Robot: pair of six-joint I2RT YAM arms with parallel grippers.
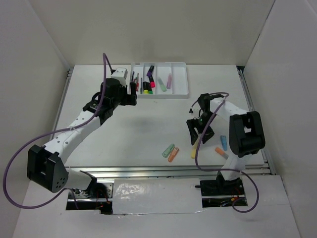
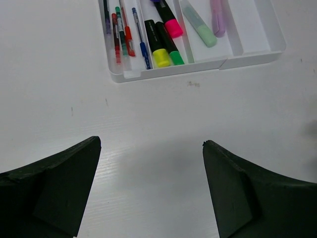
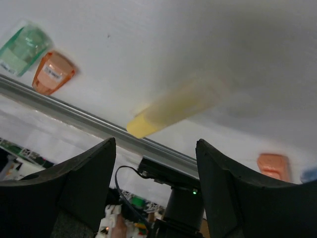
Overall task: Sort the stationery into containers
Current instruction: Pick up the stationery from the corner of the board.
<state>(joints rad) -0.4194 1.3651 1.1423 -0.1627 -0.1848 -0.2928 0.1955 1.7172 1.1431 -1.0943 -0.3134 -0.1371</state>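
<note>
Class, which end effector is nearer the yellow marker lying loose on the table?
Right. The right end effector sits right by the yellow marker; the left end effector is far off, beside the white tray.

Two units, left arm (image 1: 74, 131) and right arm (image 1: 237, 115): white tubular links, black joint housings, black base blocks. One purple cable (image 1: 5, 181) looped along each. The left gripper (image 1: 132, 89) and right gripper (image 1: 200, 137): matte black, broad wedge-shaped fingers.

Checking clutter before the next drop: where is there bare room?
Bare: in the tray, the rightmost compartment; on the table, the middle between tray and markers. Crowded: near right, where the green marker, yellow marker and blue marker lie around the right gripper.
</note>
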